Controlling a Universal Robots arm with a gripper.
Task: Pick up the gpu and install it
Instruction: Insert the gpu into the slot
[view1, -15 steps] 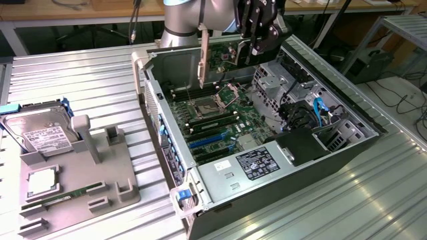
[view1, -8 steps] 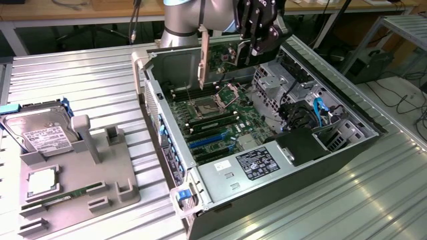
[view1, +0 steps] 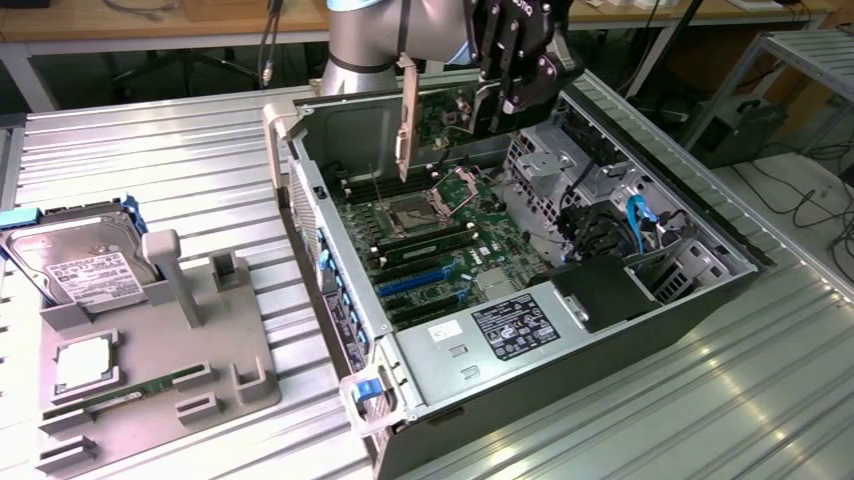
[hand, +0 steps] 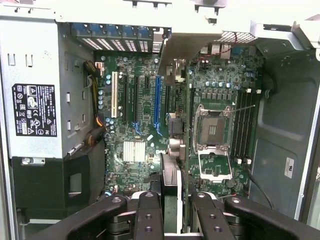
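Gripper (view1: 497, 100) black, hanging above the open PC case (view1: 694, 290), fingers clamped on the gpu (view1: 441, 110), which is held edge-on over the motherboard (view1: 441, 240), clear of the slots. Gpu: thin flat card, green circuit side with small components facing the exterior view, long pale metal bracket (view1: 406, 125) hanging down at its end, on the exterior view's left. Wrist view: two black finger pads (hand: 148, 215) squeezing the card (hand: 171, 190) from both sides, card seen edge-on as a narrow dark strip running away from the camera, bracket tab bent at the far end near the rear slot openings. That view also shows the blue slot (hand: 157, 102) and white slot (hand: 114, 95), a silver finned heatsink (hand: 134, 151), the open CPU socket (hand: 212, 132), the labelled power supply (hand: 35, 110). Exterior view adds the ribbed metal table (view1: 174, 170) and a grey plastic fixture (view1: 160, 380) well apart from the case, holding a silver hard drive (view1: 80, 262) upright, a CPU chip (view1: 83, 368) flat and a green RAM stick (view1: 127, 398) lying in a groove. Blue cables (view1: 641, 220) in the drive bay.
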